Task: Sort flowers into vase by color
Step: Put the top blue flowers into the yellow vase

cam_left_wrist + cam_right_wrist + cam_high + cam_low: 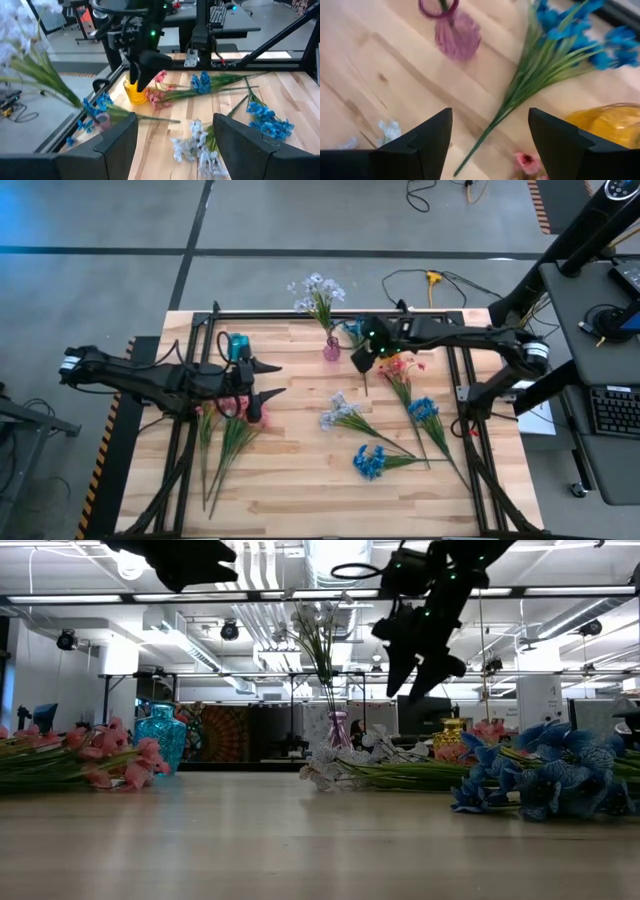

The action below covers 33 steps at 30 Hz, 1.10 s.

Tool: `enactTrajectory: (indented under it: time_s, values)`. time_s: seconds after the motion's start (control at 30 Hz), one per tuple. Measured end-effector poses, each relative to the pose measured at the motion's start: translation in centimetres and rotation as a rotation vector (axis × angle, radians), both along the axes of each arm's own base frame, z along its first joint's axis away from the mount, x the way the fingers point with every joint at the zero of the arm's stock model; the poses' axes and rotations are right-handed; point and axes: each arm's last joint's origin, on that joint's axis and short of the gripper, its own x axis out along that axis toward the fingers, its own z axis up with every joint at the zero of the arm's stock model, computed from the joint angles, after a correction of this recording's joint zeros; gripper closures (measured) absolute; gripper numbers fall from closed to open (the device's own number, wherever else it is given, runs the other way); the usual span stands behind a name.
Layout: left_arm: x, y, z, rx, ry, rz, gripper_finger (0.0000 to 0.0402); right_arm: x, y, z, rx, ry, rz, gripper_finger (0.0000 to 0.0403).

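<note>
A pink-purple vase (331, 348) stands at the table's far middle and holds a lavender-white spray (318, 290). Loose sprays lie on the wood: pink ones (225, 430) at the left, a white one (338, 412), two blue ones (423, 410) (370, 461), a pink one (400, 367) and another blue one (560, 45) beside the yellow vase (605, 125). My right gripper (362, 356) hangs open above the table just right of the purple vase (455, 35), holding nothing. My left gripper (268, 380) is open, raised near the teal vase (237, 345).
A black frame (300, 315) runs along the table's far edge and down both sides. The teal vase (160, 736), purple vase (337, 728) and yellow vase (452, 730) stand along the far side. Bare wood lies along the near edge (300, 500).
</note>
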Motion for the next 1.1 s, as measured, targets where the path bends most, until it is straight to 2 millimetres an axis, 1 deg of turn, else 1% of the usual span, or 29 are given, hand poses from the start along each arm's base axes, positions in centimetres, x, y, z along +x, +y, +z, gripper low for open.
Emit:
enactTrajectory:
  time_s: [0.1, 0.2, 0.43, 0.63, 0.83, 0.93, 1.1]
  values:
    - [-0.6, 0.1, 0.0, -0.024, 0.011, 0.007, 0.0162, 1.0, 0.2, -1.1, 0.018, 0.031, 0.004, 0.0154]
    - [-0.9, 0.2, 0.0, -0.039, 0.019, 0.012, 0.0162, 1.4, 0.1, -2.3, 0.003, 0.073, -0.034, 0.0151]
    - [-1.0, 0.2, 0.0, -0.043, 0.025, 0.013, 0.0162, 2.2, -0.3, -5.0, -0.002, 0.153, -0.088, 0.0138]
    - [-1.0, 0.2, -0.1, -0.041, 0.032, 0.012, 0.0162, 2.8, -0.6, -7.1, 0.013, 0.204, -0.105, 0.0146]
    - [-1.0, 0.2, -0.1, -0.039, 0.037, 0.011, 0.0162, 3.1, -0.7, -8.3, 0.010, 0.226, -0.120, 0.0155]
    - [-1.0, 0.2, -0.1, -0.039, 0.037, 0.011, 0.0162, 3.0, -0.8, -8.6, -0.016, 0.244, -0.139, 0.0162]
    - [-1.0, 0.2, -0.1, -0.039, 0.038, 0.011, 0.0162, 2.9, -0.8, -9.0, -0.025, 0.220, -0.149, 0.0182]
